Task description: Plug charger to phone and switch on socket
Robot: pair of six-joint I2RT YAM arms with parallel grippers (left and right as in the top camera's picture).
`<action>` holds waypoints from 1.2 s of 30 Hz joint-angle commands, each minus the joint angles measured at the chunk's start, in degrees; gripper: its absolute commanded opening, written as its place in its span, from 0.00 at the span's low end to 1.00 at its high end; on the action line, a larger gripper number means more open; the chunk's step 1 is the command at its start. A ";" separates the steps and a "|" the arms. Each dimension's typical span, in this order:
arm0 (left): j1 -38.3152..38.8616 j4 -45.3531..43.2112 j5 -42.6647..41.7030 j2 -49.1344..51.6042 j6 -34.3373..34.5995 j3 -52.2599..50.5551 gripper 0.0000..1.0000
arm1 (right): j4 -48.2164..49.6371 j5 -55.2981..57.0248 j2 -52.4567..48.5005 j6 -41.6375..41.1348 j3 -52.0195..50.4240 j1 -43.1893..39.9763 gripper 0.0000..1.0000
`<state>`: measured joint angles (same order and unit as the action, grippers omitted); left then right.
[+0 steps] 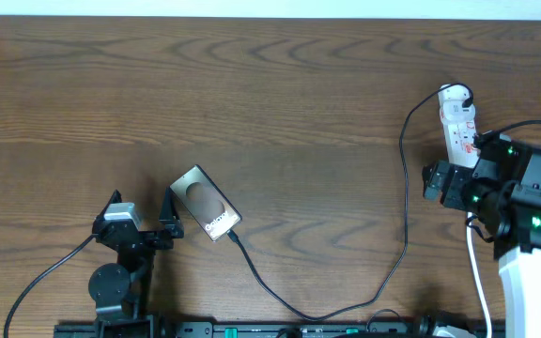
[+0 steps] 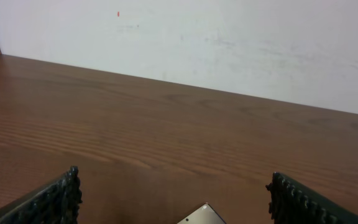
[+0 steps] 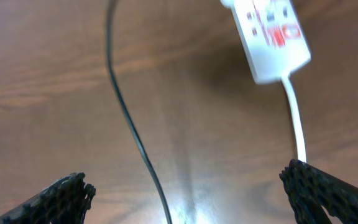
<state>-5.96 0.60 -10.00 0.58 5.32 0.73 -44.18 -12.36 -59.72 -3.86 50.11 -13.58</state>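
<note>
The phone (image 1: 207,205) lies flat and slanted on the wooden table, and only its corner (image 2: 201,215) shows in the left wrist view. The charger (image 1: 406,216), a thin black cable, meets the phone's lower short edge, loops along the front of the table and rises to the socket (image 1: 459,120), a white strip at the far right. My left gripper (image 1: 142,205) (image 2: 174,183) is open just left of the phone, holding nothing. My right gripper (image 1: 454,174) (image 3: 188,177) is open just short of the socket's near end (image 3: 269,37), with the charger cable (image 3: 126,118) on the table under its jaws.
The socket's white cord (image 3: 296,118) runs from its near end past my right finger and under the right arm. A white wall (image 2: 197,43) stands behind the table's far edge. Bare wood spans the far and middle parts of the table (image 1: 280,103).
</note>
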 commanded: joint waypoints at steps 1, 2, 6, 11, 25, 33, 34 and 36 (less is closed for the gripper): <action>-0.31 2.60 -0.92 -0.35 0.07 -0.50 0.93 | 4.66 -0.87 4.81 -0.39 -3.23 2.19 0.99; -0.31 2.60 -0.94 -0.35 0.07 -0.50 0.93 | 8.96 -1.66 6.88 -0.39 -5.79 3.17 0.99; -0.31 2.60 -0.92 -0.35 0.07 -0.50 0.93 | 26.86 -2.64 16.00 -0.39 -17.59 7.21 0.99; -0.31 2.60 -0.94 -0.35 0.07 -0.50 0.93 | 43.25 -3.02 27.06 -0.39 -31.15 11.96 0.99; -0.31 2.60 -0.92 -0.35 0.07 -0.50 0.93 | 44.02 -2.56 52.57 1.57 -49.79 16.70 0.99; -0.31 2.60 -0.92 -0.35 0.07 -0.50 0.93 | 40.94 -2.56 58.93 3.74 -49.79 16.70 0.99; -0.31 2.60 -0.94 -0.35 0.09 -0.50 0.93 | 40.96 -2.54 59.52 3.74 -49.79 16.68 0.99; -0.31 2.60 -0.94 -0.35 0.09 -0.50 0.93 | 40.94 -2.51 59.45 3.74 -49.79 16.68 0.99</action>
<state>-5.96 0.64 -10.00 0.62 5.58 0.82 -2.79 -15.16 -1.23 -1.34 0.38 2.39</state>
